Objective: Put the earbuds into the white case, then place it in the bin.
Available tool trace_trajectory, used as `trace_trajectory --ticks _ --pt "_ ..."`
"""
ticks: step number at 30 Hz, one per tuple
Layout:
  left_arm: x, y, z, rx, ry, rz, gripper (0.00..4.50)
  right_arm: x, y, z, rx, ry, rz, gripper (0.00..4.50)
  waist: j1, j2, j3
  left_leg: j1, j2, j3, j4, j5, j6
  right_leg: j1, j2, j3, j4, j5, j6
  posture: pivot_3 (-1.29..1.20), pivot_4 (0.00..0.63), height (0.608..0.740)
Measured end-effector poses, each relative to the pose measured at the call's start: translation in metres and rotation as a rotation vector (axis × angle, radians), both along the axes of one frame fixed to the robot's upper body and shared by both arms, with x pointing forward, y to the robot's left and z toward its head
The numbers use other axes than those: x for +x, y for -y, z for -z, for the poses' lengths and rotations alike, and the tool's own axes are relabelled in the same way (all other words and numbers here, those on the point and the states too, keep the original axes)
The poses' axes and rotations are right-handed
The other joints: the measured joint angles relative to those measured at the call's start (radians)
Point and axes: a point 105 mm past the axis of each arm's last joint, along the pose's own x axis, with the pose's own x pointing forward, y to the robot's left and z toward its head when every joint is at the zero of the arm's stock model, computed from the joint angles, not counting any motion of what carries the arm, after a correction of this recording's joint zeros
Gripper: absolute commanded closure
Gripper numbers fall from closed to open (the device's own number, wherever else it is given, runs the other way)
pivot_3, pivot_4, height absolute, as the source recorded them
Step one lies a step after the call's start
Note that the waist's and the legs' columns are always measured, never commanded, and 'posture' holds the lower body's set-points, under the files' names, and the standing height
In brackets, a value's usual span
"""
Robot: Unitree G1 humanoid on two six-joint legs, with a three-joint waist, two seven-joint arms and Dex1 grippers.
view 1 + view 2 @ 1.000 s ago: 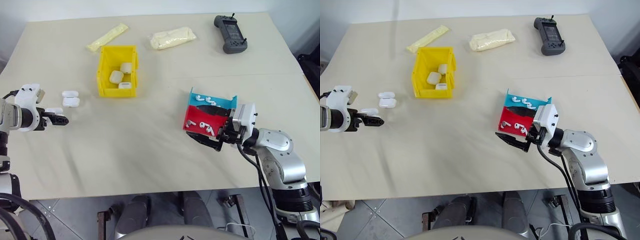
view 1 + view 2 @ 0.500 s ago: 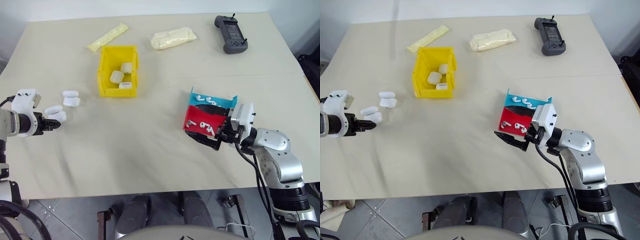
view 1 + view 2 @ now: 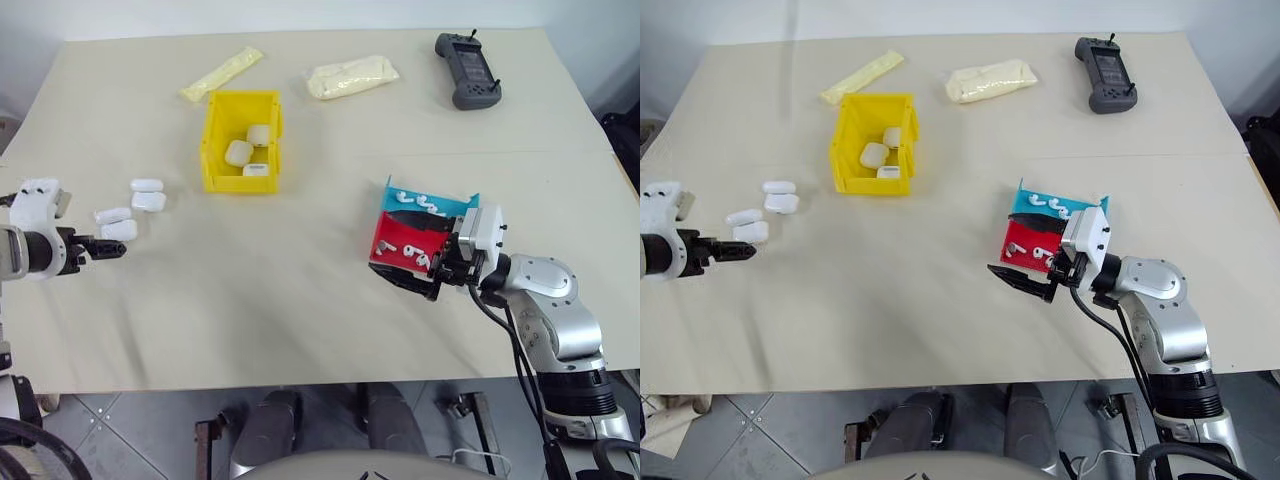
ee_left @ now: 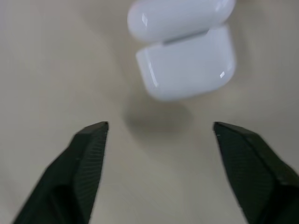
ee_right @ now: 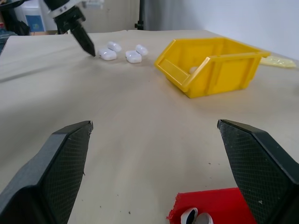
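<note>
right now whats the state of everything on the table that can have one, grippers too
left gripper: open, empty, just short of a case
right gripper: open, empty
white cases by left gripper: four on the table, nearest one open
bin: upright, holding three cases
red and blue tray: holding loose earbuds
handheld controller: lying flat at the far edge

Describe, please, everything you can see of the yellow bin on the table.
The yellow bin is a bright, glossy, plastic-looking rectangular container with an open top and straight walls, one end cut lower into a sloped lip, as the right wrist view shows. It stands upright on the beige table, in its far left part. Three white cases lie loose inside. Nothing else touches it; a cream pouch lies just behind, apart from it.
</note>
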Motion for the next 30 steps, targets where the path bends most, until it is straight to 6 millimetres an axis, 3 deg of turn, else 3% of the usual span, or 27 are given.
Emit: trace_trajectory --ticks 5,13,21,30 --pt "0.008 0.005 -0.007 -0.019 -0.010 0.006 0.02 0.000 -0.001 0.001 -0.002 -0.004 -0.002 0.00 0.004 0.000 0.000 0.000 0.000 0.000 0.000 0.000 0.000 -0.001 0.000 0.000 0.001 0.000 0.000 0.00 0.150 0.740" --pt "0.021 0.001 0.000 0.006 -0.035 0.002 0.02 0.000 -0.003 0.003 0.000 -0.004 -0.004 0.00 0.005 0.000 0.000 0.000 0.000 0.001 0.000 0.000 0.000 -0.002 0.000 0.000 0.002 0.000 0.000 0.00 0.150 0.740" --pt "0.027 0.007 0.011 -0.007 -0.077 -0.012 0.02 0.000 -0.002 0.005 0.005 -0.001 0.007 0.00 0.006 -0.001 0.000 0.000 -0.001 0.002 0.001 0.000 0.000 -0.005 0.000 -0.001 0.006 0.000 0.000 0.00 0.150 0.740" --pt "0.038 0.013 0.010 -0.031 -0.038 -0.048 0.02 -0.001 -0.005 0.005 0.020 0.000 0.004 0.00 0.006 -0.001 -0.001 0.000 -0.001 0.004 0.001 0.000 0.000 -0.005 -0.001 -0.001 0.007 0.000 0.000 0.00 0.150 0.740"
